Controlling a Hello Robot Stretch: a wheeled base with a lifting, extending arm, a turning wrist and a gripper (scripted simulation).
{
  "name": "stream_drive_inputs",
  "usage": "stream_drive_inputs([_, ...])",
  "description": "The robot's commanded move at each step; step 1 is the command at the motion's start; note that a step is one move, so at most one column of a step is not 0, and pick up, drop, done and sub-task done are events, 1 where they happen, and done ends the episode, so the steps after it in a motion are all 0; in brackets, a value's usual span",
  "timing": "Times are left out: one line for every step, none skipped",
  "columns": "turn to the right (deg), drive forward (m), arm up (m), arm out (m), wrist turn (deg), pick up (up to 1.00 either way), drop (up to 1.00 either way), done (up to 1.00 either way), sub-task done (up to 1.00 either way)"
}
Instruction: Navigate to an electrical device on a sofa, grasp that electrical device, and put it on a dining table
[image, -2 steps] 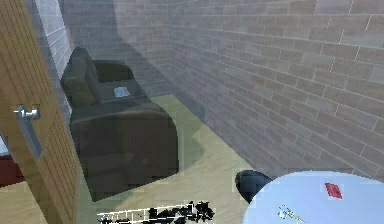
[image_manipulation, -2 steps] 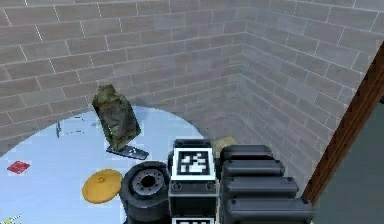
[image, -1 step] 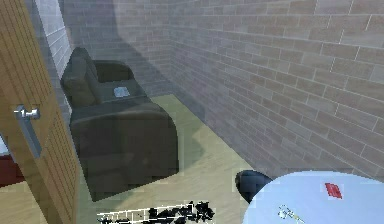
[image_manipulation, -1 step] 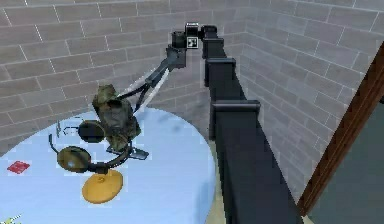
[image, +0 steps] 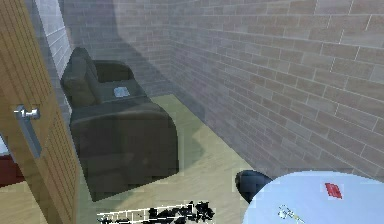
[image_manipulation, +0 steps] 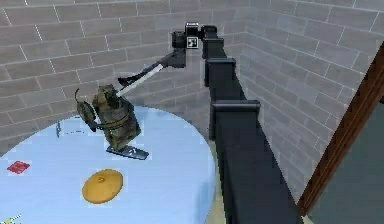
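**Arm side view.** The arm (image_manipulation: 235, 120), a dark bar, runs up the middle beside a round pale-blue table (image_manipulation: 175, 165). Brick walls (image_manipulation: 60, 60) close the corner behind, and a brown post (image_manipulation: 338, 150) leans at the right edge. On the table lie an orange disc (image_manipulation: 102, 182) near the front edge, a red card (image_manipulation: 17, 166) at the left and a small thin thing (image_manipulation: 62, 128) farther back, all well apart. The end effector (image_manipulation: 122, 140) points down over the table, left of the arm. A dark slab (image_manipulation: 132, 153) sits at its lower tip, just beside the fingers. Whether the slab touches them or the table cannot be told, nor whether the end effector grasps anything. The disc lies near the slab, toward the front.

**Forward view.** A dark sofa (image: 120, 130) stands by the left wall, beyond a wooden door (image: 35, 150) with a metal handle (image: 27, 115). A small pale thing (image: 122, 92) lies on its seat. The table's edge shows at lower right, carrying the red card, with a dark rounded thing (image: 250, 182) just beside it. Beige floor (image: 200, 130) separates sofa and table.
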Motion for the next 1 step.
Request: stream_drive_inputs([0.0, 0.00, -0.08, 0.00, 0.0, 0.00, 0.00, 0.00, 0.00])
